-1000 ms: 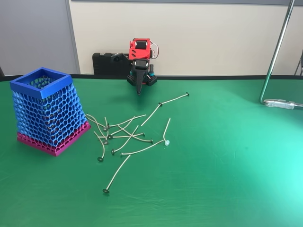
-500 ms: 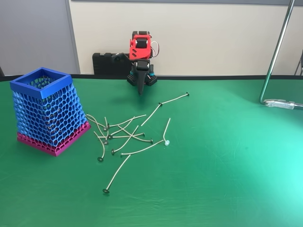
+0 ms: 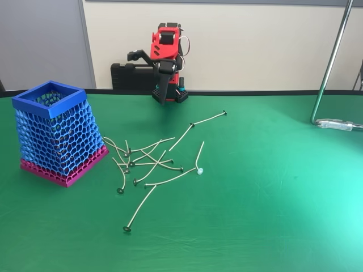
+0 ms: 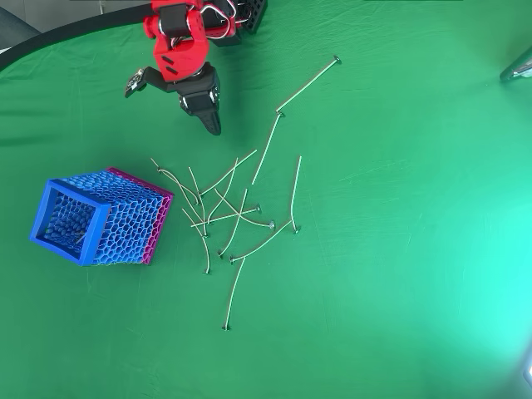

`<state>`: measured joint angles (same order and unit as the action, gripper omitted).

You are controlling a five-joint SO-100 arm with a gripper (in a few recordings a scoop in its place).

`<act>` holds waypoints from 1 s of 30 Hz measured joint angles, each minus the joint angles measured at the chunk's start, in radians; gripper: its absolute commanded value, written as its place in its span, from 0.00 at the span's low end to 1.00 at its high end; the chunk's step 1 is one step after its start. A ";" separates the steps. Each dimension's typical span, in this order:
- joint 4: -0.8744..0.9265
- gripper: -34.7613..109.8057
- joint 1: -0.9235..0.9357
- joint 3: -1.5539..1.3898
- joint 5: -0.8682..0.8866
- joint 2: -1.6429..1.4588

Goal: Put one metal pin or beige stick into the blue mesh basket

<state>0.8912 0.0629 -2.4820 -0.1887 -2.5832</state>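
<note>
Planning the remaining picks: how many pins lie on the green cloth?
About 12 pins, right of the blue mesh basket in the overhead view: two trailing to the upper right, one lowest, roughly nine crossing in the tangle. Overlaps may hide some.

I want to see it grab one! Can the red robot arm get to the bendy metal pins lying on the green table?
Probably yes. The gripper hangs above bare green table, the thin metal pins lie loose nearby, and nothing stands between them.

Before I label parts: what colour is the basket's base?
Magenta-pink, under blue honeycomb mesh; the blue mesh basket shows it best in the fixed view.
</note>
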 measured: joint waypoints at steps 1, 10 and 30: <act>0.015 0.24 0.000 0.032 -0.011 0.029; 0.236 0.24 -0.009 0.383 -0.075 0.282; 0.302 0.24 0.035 1.025 -0.353 0.828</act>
<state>1.1934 0.0982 -1.4573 -0.5415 -1.7549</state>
